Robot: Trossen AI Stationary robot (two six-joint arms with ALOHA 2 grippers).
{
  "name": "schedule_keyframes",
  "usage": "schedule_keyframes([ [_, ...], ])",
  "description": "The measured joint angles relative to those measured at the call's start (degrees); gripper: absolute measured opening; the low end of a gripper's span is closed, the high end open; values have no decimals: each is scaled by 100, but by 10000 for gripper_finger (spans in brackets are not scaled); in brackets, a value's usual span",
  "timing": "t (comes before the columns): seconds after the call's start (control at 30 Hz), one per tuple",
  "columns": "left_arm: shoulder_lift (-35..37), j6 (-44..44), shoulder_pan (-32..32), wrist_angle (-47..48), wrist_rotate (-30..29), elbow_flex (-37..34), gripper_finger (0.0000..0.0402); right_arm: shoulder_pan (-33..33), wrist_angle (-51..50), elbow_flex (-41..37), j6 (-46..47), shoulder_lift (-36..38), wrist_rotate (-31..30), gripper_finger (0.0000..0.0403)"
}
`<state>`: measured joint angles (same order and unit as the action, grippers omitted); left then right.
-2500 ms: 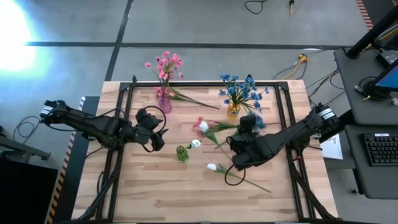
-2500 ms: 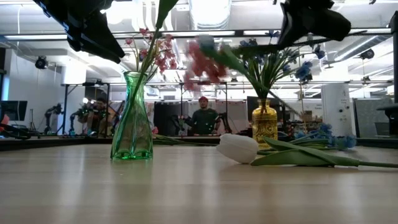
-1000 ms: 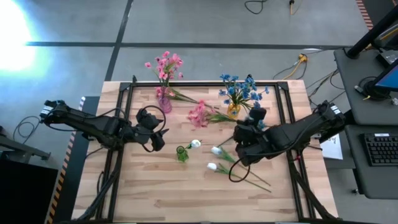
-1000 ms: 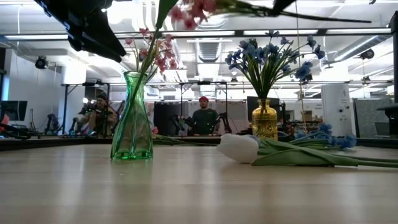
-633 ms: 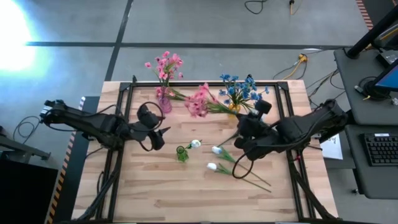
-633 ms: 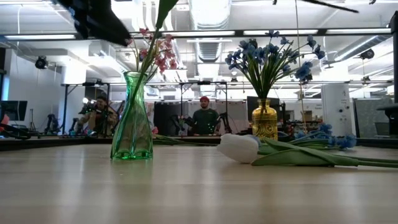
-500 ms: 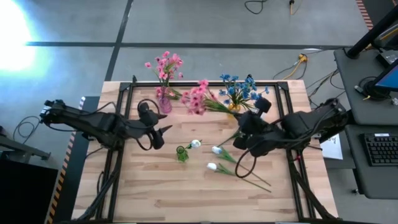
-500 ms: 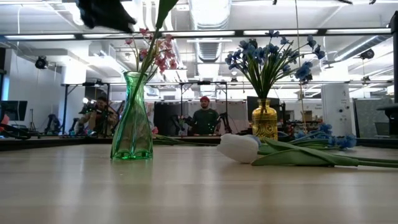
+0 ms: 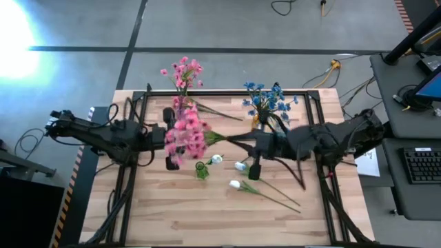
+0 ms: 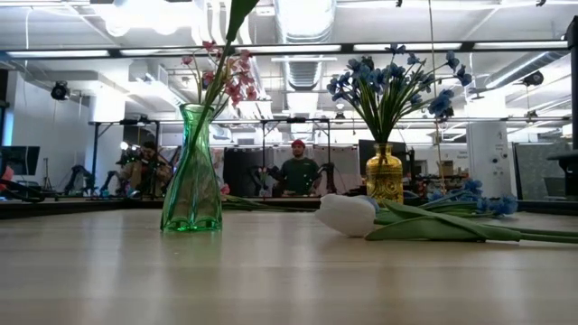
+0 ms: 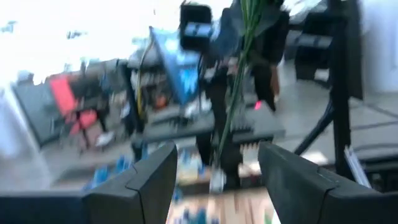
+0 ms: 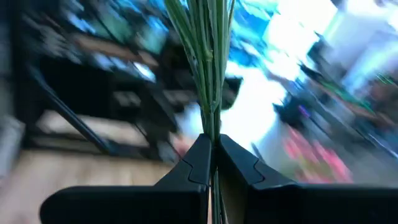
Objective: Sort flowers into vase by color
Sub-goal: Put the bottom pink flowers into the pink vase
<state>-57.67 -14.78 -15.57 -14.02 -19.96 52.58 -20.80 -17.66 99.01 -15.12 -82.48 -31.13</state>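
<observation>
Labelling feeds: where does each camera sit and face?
High: above table, facing straight down; both arms show.
Low: table-top height, facing level across at green vase; no arm shows.
Left wrist: on left arm, looking past open left hand.
Right wrist: on right arm; right hand grips flower stems.
High and low share the green vase.

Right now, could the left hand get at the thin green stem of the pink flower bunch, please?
Probably yes. The left hand is open, and the thin green stem of the pink flower bunch, pinched by the shut right hand, shows in the gap between its fingers with nothing in front.
</observation>
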Motion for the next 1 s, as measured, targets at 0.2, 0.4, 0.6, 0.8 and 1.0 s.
schedule_keyframes([
  [0.2, -242, -536, 0, -815, 705, -2, 211, 649, 697, -221, -573, -115, 899, 13],
  [0.4, -387, -720, 63, -1408, 471, -4, 211, 1087, 753, -300, -437, -174, 1639, 13],
  [0.6, -391, -731, 176, -1736, -371, -7, 211, 1151, 904, -307, -572, -242, 1655, 13],
  [0.8, -391, -742, 294, -1853, 256, -7, 211, 1185, 935, -307, -607, -295, 1615, 13],
  [1.0, -492, -939, 344, -2192, 265, -9, 211, 1222, 985, -307, -609, -323, 1613, 13],
])
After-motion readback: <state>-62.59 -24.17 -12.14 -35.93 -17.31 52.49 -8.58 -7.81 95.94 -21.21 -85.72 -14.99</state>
